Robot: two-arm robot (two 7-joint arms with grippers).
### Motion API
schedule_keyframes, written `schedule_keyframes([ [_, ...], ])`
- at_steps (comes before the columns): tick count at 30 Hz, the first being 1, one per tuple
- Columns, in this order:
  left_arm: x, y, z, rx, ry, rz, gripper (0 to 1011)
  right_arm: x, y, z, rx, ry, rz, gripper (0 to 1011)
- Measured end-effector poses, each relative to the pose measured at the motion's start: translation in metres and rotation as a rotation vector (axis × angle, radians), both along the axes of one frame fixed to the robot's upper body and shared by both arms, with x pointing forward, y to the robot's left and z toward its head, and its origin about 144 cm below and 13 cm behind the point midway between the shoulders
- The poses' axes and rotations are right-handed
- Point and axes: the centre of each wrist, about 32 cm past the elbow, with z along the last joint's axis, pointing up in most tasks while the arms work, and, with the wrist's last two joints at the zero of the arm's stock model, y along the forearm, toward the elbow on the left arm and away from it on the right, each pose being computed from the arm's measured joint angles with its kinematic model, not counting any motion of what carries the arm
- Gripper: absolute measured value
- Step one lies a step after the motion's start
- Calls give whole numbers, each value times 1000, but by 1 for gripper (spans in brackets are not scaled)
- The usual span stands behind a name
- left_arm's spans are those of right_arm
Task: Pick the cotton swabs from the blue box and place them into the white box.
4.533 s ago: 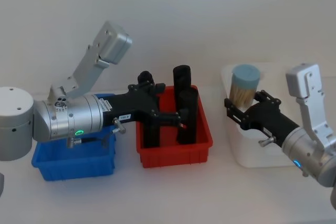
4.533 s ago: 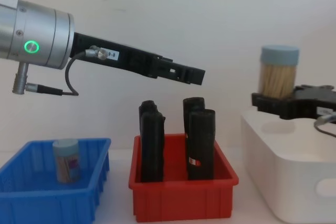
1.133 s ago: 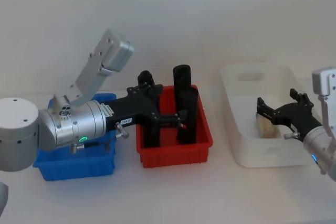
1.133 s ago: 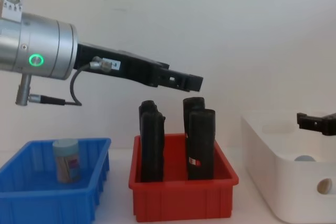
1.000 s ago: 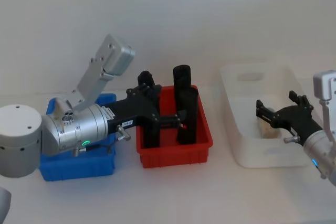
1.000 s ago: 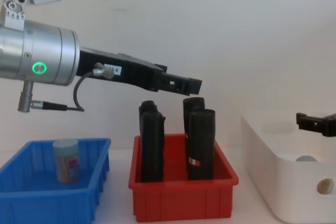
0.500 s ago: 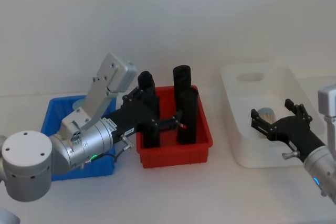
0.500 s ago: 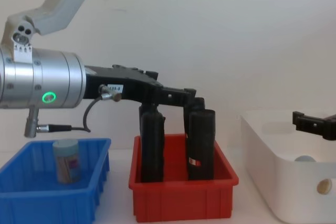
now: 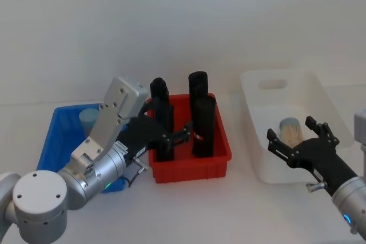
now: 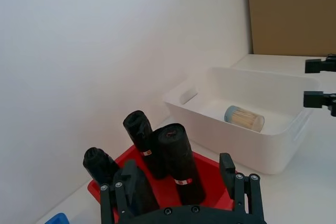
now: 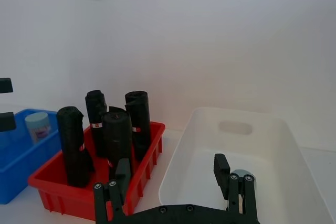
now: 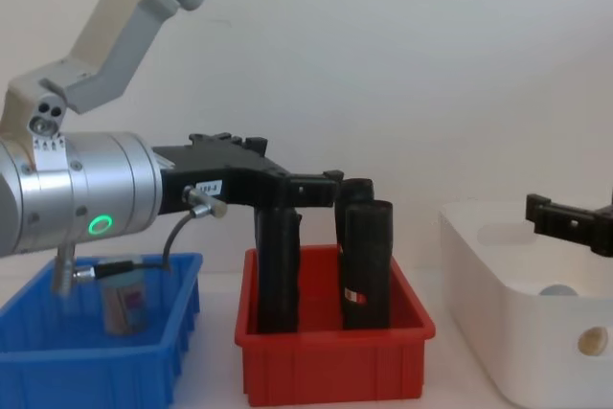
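Glossy plastic blue box (image 12: pixel 86 366), smooth plastic white box (image 12: pixel 508 323), wooden-sticked cotton swabs (image 10: pixel 244 119).

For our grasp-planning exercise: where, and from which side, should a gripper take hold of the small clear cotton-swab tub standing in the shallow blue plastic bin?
Probably from above, closing on the round body below the pale cap: the cotton-swab tub stands upright near the blue bin's far wall, and the walls hinder a sideways approach. The open left gripper hovers nearby.

Plain white wall (image 9: pixel 183 21) behind white table (image 9: pixel 217 210).
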Motion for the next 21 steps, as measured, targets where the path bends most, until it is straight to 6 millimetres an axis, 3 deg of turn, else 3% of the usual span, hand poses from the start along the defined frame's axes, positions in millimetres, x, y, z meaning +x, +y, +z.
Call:
schedule_keyframes([
  [7, -8, -5, -11, -21, -33, 52, 1004, -10, 3, 2, 10, -6, 13, 1001],
  [21, -27, -15, -35, -75, -97, 167, 1004, -11, 3, 2, 13, -7, 14, 1001],
])
